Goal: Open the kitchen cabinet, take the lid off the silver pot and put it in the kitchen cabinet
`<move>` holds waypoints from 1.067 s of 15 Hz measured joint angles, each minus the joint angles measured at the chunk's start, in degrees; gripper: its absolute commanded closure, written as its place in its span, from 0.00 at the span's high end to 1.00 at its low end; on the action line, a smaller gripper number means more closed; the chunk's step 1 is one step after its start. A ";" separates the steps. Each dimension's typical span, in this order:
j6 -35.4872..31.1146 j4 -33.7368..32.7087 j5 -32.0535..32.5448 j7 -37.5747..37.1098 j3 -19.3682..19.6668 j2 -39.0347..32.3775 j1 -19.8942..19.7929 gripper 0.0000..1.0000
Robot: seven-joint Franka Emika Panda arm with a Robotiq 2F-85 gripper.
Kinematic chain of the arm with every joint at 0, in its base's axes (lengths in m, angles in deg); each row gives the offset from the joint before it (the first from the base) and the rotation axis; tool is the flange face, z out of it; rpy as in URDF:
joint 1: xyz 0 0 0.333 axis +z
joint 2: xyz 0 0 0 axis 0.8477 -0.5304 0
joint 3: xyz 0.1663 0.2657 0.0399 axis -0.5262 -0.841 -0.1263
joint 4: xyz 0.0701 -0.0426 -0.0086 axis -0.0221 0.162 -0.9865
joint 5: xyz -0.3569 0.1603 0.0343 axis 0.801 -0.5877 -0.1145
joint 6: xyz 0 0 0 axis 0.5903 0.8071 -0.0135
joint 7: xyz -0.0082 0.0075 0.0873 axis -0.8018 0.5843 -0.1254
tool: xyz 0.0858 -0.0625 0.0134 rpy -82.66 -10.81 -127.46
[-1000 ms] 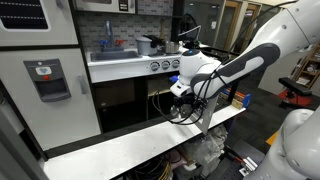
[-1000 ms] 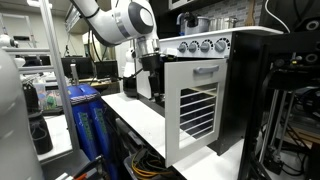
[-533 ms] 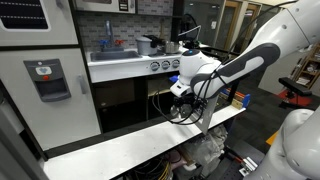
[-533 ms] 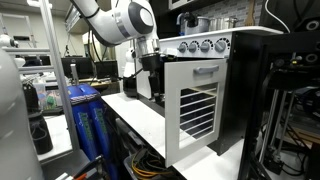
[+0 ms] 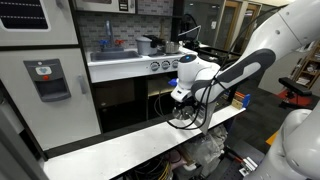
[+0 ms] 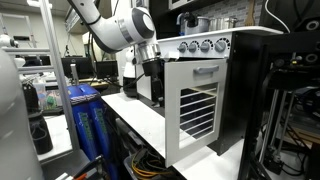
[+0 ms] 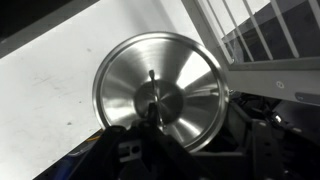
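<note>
The round silver lid (image 7: 150, 68) fills the wrist view, and my gripper (image 7: 156, 116) is shut on the knob at its centre. The kitchen cabinet's slatted white door (image 6: 195, 108) stands swung open; its slats (image 7: 262, 28) show just right of the lid. In both exterior views the gripper (image 5: 181, 93) (image 6: 149, 76) hangs low in front of the cabinet's dark opening, over the white shelf (image 5: 120, 147). A small shiny pot (image 6: 196, 22) stands up on the counter above the knobs.
A grey fridge door with dispenser (image 5: 48, 80) is at one end of the toy kitchen, beside a doorless dark compartment (image 5: 118, 104). The sink with faucet (image 5: 108, 48) is on the counter. Blue bins stand beside the shelf.
The arm has shifted a little, carrying the lid slightly lower and nearer the cabinet opening. The door has not moved and the grip is unchanged.
</note>
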 measured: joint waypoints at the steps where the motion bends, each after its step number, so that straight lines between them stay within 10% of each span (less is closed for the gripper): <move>1: -0.26 0.00 1.92 0.04 -0.06 -1.09 -0.12 0.44; 16: -2.63 -5.49 30.04 12.88 -3.31 -16.55 -0.43 0.44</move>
